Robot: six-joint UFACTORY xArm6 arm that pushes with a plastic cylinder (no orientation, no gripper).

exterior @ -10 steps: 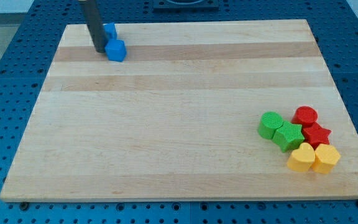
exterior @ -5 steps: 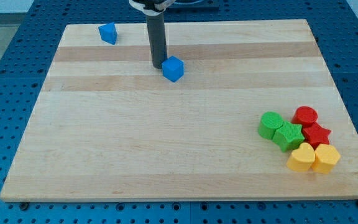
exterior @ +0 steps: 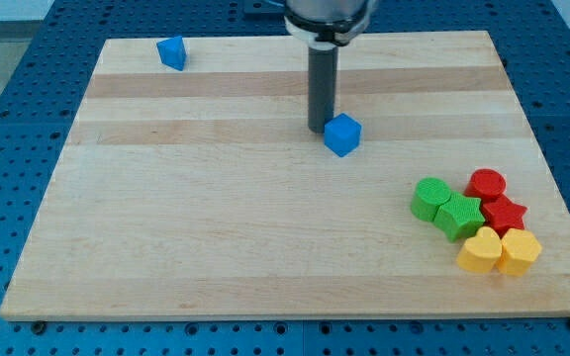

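My tip (exterior: pixel 320 129) rests on the wooden board (exterior: pixel 216 227) a little above its middle, touching the upper-left side of a blue cube (exterior: pixel 342 134). A second blue block (exterior: pixel 172 52) sits alone near the view's top left corner of the board. Far off at the view's lower right lies a tight cluster: a green cylinder (exterior: pixel 429 198), a green star (exterior: pixel 459 216), a red cylinder (exterior: pixel 486 184), a red star (exterior: pixel 506 213), a yellow heart (exterior: pixel 480 251) and a yellow hexagon (exterior: pixel 521 251).
The board lies on a blue perforated table (exterior: pixel 8 148). The rod rises from my tip to a dark and white mount (exterior: pixel 327 18) at the view's top edge.
My tip has slid to the right and downward across the board, pushing the blue cube along with it. The other blue block stayed at the top left.
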